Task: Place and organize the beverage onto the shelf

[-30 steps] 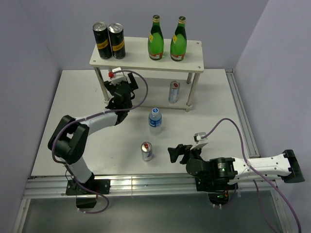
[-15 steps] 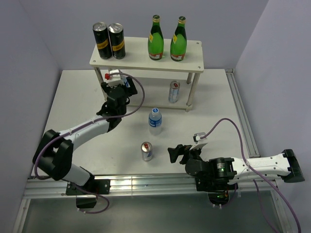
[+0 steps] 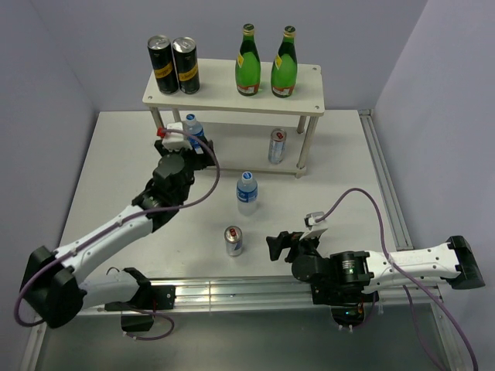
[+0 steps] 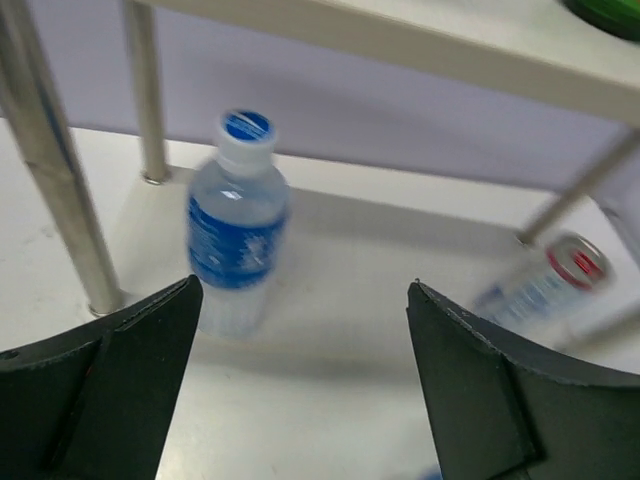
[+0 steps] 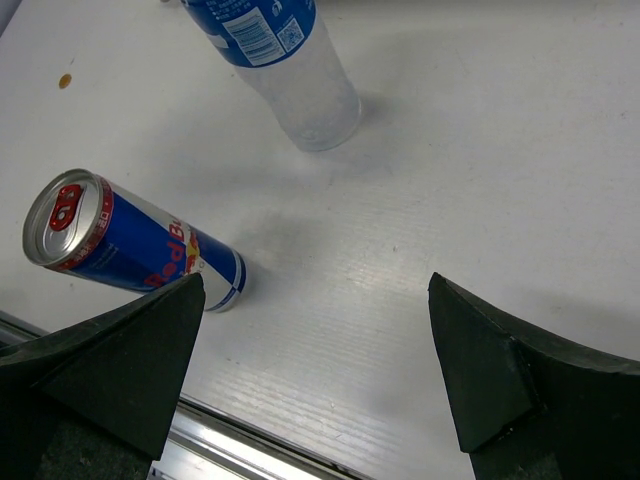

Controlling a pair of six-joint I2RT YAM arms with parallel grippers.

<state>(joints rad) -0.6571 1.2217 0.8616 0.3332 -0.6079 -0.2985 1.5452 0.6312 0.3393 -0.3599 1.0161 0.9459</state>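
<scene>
1. Standing on top of the shelf (image 3: 220,91) are two green bottles (image 3: 247,73) and two black cans (image 3: 164,66)
2. One water bottle (image 4: 235,230) and one silver can (image 3: 277,145) stand on its lower board
3. Left gripper (image 4: 302,290) is wide open and empty, just in front of that bottle
4. Right gripper (image 5: 315,280) is open too, near the second silver can (image 3: 233,240) and second water bottle (image 3: 246,192) on the table (image 3: 348,178)

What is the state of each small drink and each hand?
Left green bottle: upright, top tier.
Right green bottle: upright, top tier.
Water bottle under shelf: upright, free.
Can under shelf: upright.
Water bottle on table: upright.
Can on table: upright.
Left hand: open, empty.
Right hand: open, empty.
</scene>
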